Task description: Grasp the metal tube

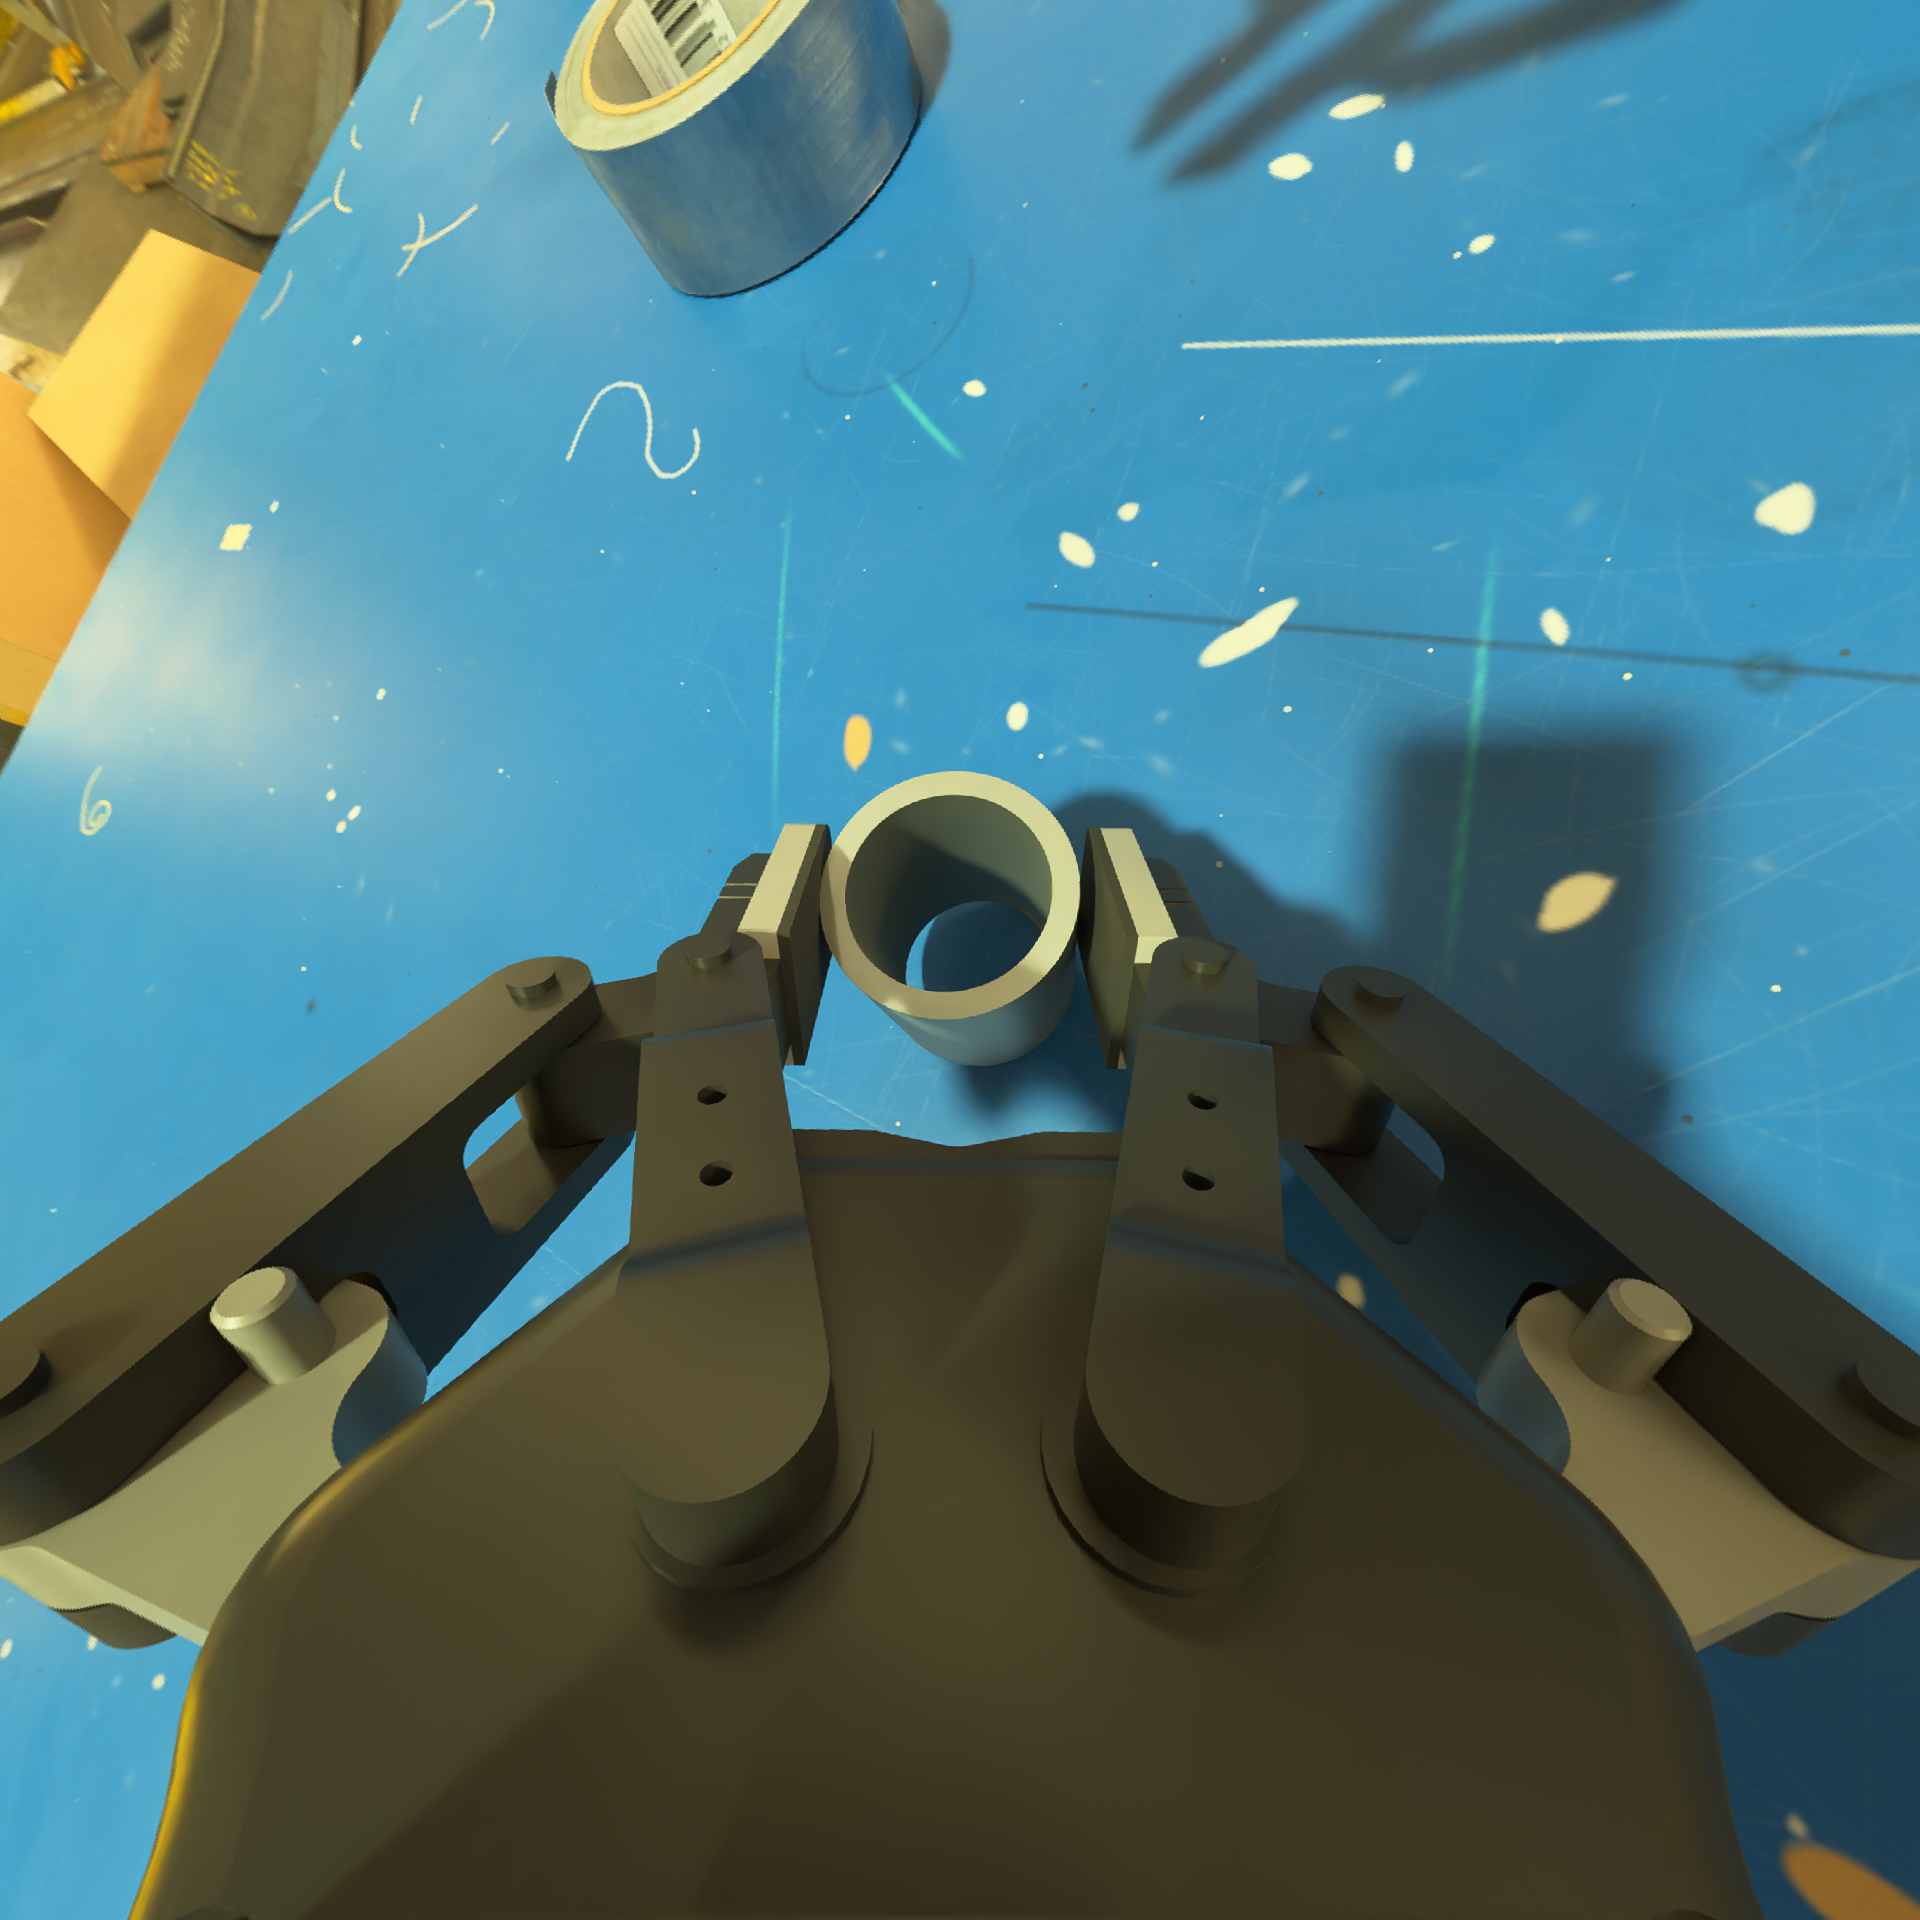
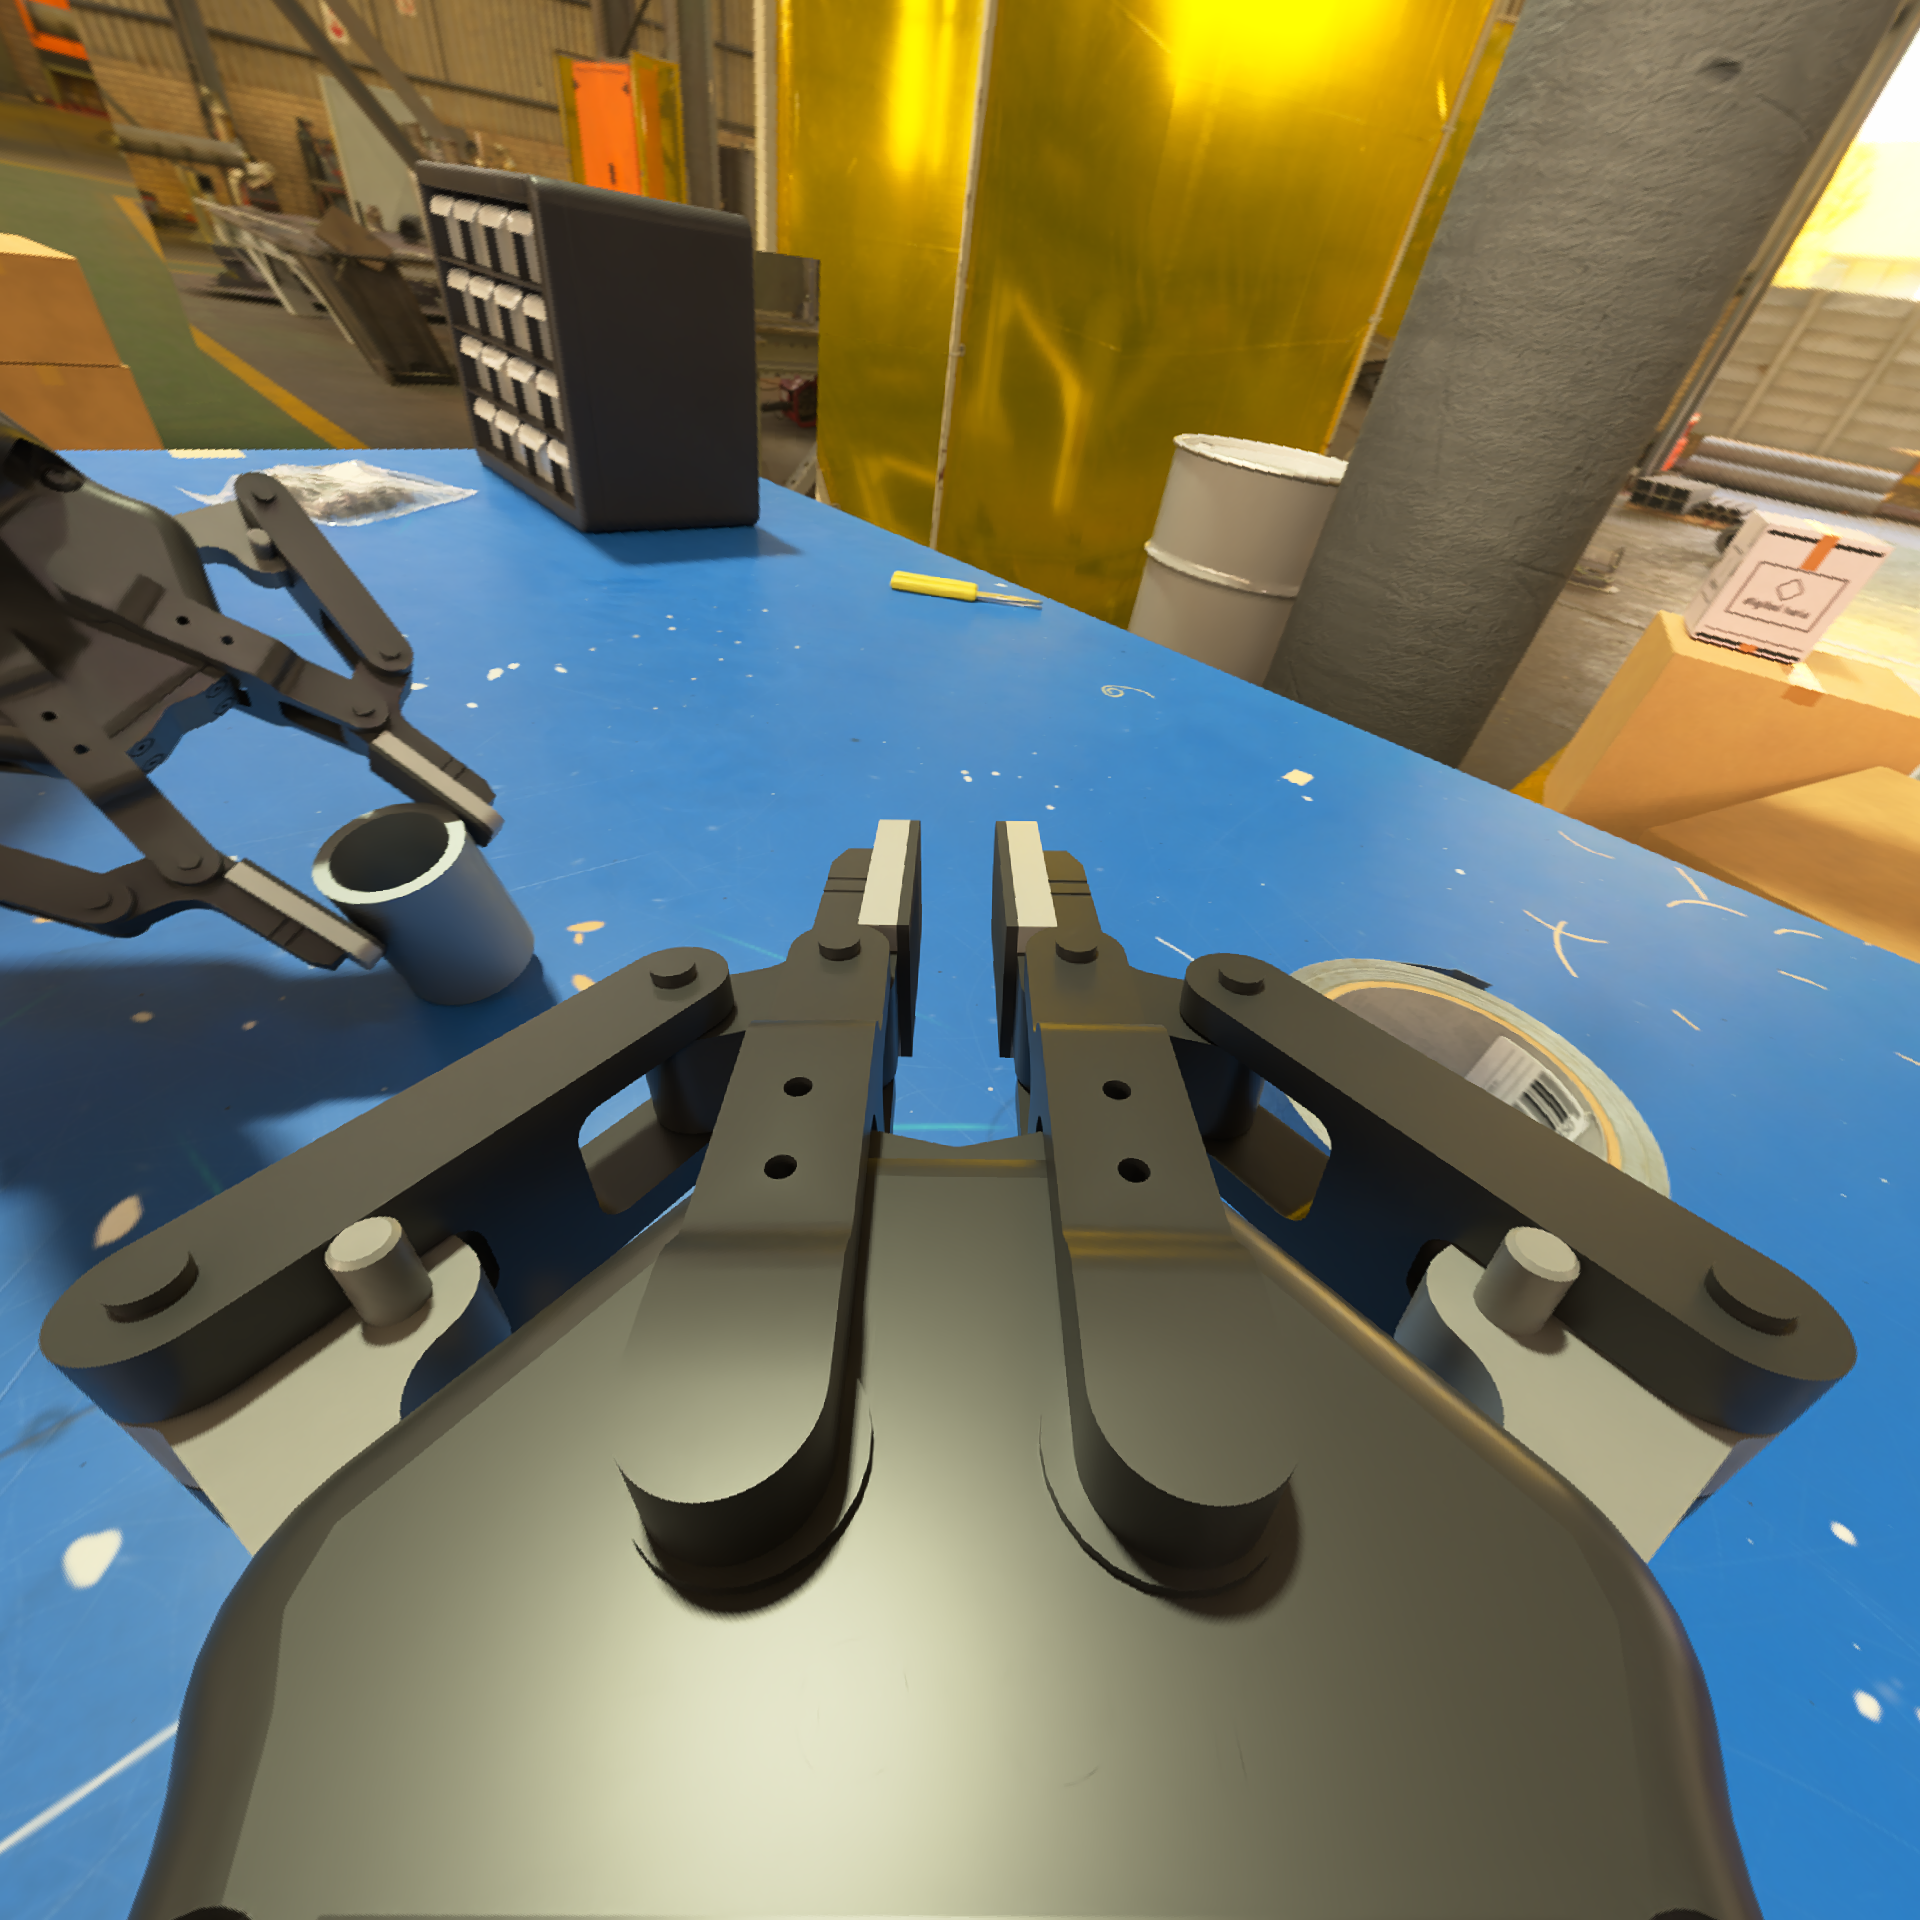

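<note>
The metal tube (image 1: pixel 966 1023) is a short grey cylinder that stands upright on the blue table (image 1: pixel 416 675), its open end up. My left gripper (image 1: pixel 954 842) is around it, with one pad against each side of its wall near the rim. In the right wrist view the tube (image 2: pixel 447 925) and the left gripper (image 2: pixel 416 883) show at the left, the tube resting on the table. My right gripper (image 2: pixel 956 862) hangs over the table to the right of the tube, empty, its jaws a narrow gap apart.
A roll of grey tape (image 1: pixel 748 156) lies beyond the tube, and sits just right of my right gripper (image 2: pixel 1507 1049). A dark drawer cabinet (image 2: pixel 613 343), a plastic bag (image 2: pixel 343 488) and a yellow screwdriver (image 2: pixel 961 589) are at the far edge. Cardboard boxes (image 2: pixel 1745 769) stand off the table.
</note>
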### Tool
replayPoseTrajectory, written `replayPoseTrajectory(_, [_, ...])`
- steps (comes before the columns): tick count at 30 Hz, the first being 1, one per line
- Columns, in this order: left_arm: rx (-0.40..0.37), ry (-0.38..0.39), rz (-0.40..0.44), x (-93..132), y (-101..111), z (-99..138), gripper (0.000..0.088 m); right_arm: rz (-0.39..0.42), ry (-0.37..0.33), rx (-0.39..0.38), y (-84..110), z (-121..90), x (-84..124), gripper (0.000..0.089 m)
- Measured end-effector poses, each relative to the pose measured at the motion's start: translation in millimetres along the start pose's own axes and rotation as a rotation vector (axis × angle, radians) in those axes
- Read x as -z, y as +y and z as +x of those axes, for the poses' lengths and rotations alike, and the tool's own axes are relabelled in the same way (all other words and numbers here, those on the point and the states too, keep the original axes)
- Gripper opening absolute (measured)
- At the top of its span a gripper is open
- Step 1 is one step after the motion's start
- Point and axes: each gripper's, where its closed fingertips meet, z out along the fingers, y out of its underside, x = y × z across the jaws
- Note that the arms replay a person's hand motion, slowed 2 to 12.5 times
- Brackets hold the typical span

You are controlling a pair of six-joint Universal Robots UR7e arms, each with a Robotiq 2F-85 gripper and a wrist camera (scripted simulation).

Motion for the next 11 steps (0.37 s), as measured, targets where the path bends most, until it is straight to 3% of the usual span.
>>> replayPoseTrajectory(4, [-0.041,-0.026,0.004,0,-1,-1,0.0426,-0.012,-0.061,0.008,2.4,-10,-1,0.0125])
replayPoseTrajectory(11, [-0.118,-0.064,0.015,-1,-4,-1,0.0426,-0.068,-0.253,0.064,12.6,-43,-1,0.0146])
